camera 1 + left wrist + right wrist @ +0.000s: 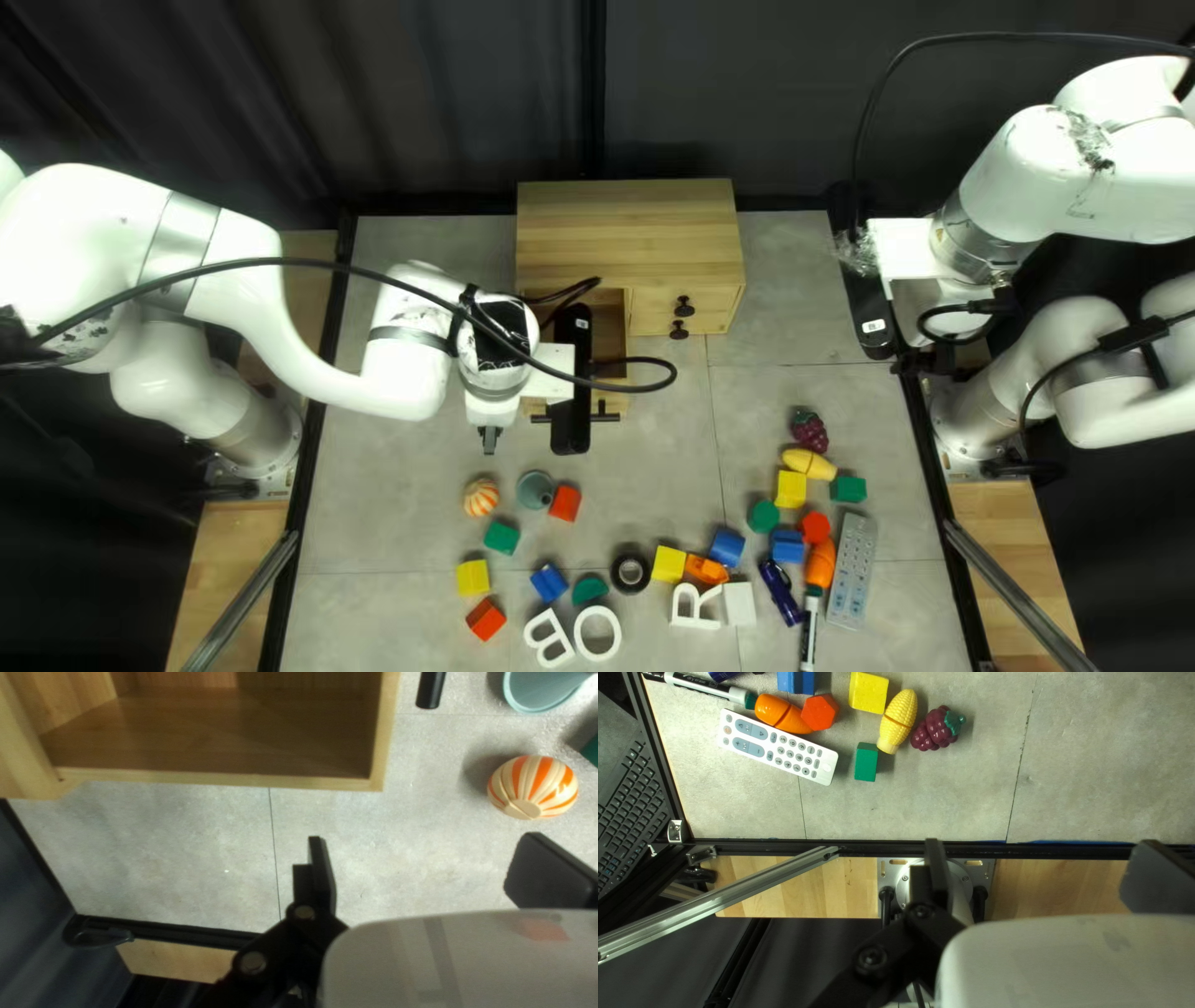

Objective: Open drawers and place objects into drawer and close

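Top left view: left gripper (489, 439) downward, near the 2-knobbed cabinet (629, 237).

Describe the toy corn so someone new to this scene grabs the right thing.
From the wooden drawer cabinet, go to the group of small things at the right of the top left view. The toy corn lies there between a purple berry bunch and a yellow block. The block is yellow too, but flat-sided; the corn is long, rounded and kernel-textured.

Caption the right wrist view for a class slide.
Open black right gripper over the table's long black edge rail, a white oblong remote control and ridged yellow toy corncob ahead.
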Tool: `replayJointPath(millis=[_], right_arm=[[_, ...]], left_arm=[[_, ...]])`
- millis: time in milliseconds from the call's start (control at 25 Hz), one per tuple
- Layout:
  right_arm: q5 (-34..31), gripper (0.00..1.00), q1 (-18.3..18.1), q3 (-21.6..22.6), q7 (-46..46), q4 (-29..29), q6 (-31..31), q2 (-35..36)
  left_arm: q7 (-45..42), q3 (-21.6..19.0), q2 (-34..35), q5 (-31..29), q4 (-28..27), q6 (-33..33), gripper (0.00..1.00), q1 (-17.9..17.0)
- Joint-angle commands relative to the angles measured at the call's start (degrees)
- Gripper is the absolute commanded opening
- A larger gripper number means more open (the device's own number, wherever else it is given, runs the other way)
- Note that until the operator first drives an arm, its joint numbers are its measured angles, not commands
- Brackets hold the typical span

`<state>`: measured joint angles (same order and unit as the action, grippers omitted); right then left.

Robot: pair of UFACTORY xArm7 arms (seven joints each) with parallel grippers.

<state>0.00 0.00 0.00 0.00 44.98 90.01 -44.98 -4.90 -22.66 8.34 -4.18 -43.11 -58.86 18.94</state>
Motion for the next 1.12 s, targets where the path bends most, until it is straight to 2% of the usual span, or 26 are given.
replayJointPath(millis=[40, 280, 720, 1120], right_arm=[[0.00, 1.00, 0.00, 0.00, 0.00, 0.00, 0.00, 0.00], [0.00, 1.00, 0.00, 0.00, 0.00, 0.00, 0.00, 0.00], [0.00, 1.00, 0.00, 0.00, 0.00, 0.00, 0.00, 0.00], [0.00, 1.00, 0.00, 0.00, 0.00, 0.00, 0.00, 0.00]], left_arm=[[1.46, 0.60, 1.06, 1.68, 1.89, 2.80, 1.00, -0.02], [2.26, 0.41, -0.08, 2.91, 1.42, 5.56, 1.00, -0.43], [2.02, -0.04, -1.72, 2.77, -0.37, 6.28, 1.00, -0.73], [1.91, 0.03, 3.96, 4.00, 0.60, 1.85, 1.00, -1.24]])
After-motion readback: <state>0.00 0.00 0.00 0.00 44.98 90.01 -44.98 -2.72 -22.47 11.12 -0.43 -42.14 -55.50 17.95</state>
